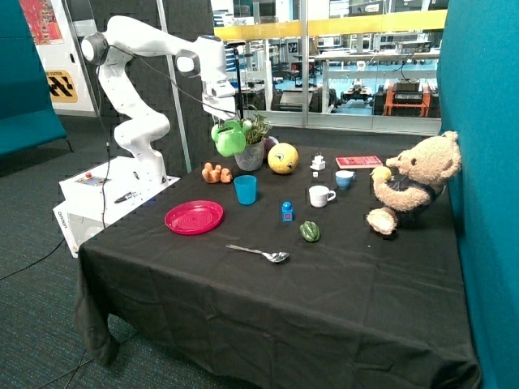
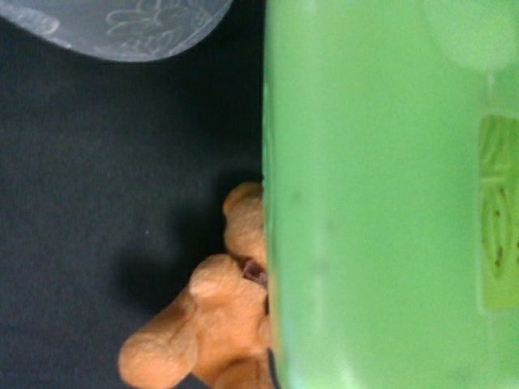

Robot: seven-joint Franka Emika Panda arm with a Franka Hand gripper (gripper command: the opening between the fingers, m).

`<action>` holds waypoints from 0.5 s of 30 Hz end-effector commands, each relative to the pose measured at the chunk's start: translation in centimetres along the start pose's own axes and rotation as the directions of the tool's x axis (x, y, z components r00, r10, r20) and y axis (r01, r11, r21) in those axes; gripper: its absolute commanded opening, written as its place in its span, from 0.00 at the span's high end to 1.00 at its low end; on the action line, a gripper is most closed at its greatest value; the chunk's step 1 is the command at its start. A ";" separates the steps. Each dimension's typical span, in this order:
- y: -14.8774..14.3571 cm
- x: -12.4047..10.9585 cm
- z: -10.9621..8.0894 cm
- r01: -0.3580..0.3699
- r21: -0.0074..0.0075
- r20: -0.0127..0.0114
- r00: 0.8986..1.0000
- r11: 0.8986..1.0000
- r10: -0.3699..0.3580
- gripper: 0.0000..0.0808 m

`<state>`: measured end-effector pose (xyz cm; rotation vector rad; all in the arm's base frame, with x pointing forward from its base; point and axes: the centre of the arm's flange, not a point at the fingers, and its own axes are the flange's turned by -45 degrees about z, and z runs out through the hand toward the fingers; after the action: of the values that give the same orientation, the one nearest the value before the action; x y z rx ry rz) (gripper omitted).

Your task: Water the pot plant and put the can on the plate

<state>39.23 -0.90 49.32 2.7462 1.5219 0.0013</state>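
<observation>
The bright green can (image 1: 229, 139) hangs in the air beside the pot plant (image 1: 253, 144), upright, its spout toward the leaves, with my gripper (image 1: 225, 120) shut on its top. In the wrist view the can's green body (image 2: 381, 194) fills half the picture, and the rim of the grey pot (image 2: 122, 28) shows past it. The pink-red plate (image 1: 194, 217) lies flat on the black cloth, nearer the front edge than the can, with nothing on it.
Orange toys (image 1: 216, 173) (image 2: 203, 324) lie below the can. A blue cup (image 1: 245, 189) stands between plant and plate. Also on the table are a yellow plush (image 1: 283, 159), white mug (image 1: 320, 195), small blue bottle (image 1: 286, 212), green pepper (image 1: 309, 232), spoon (image 1: 259, 254) and teddy bear (image 1: 409, 182).
</observation>
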 end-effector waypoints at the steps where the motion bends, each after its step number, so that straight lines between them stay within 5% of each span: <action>1: -2.0 -0.3 -0.1 0.025 0.002 0.000 1.000 1.000 -0.025 1.00; 15: -4.5 1.8 -1.1 0.142 0.002 -0.001 0.990 0.990 -0.142 1.00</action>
<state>37.09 1.38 49.82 2.6827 1.6319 0.0013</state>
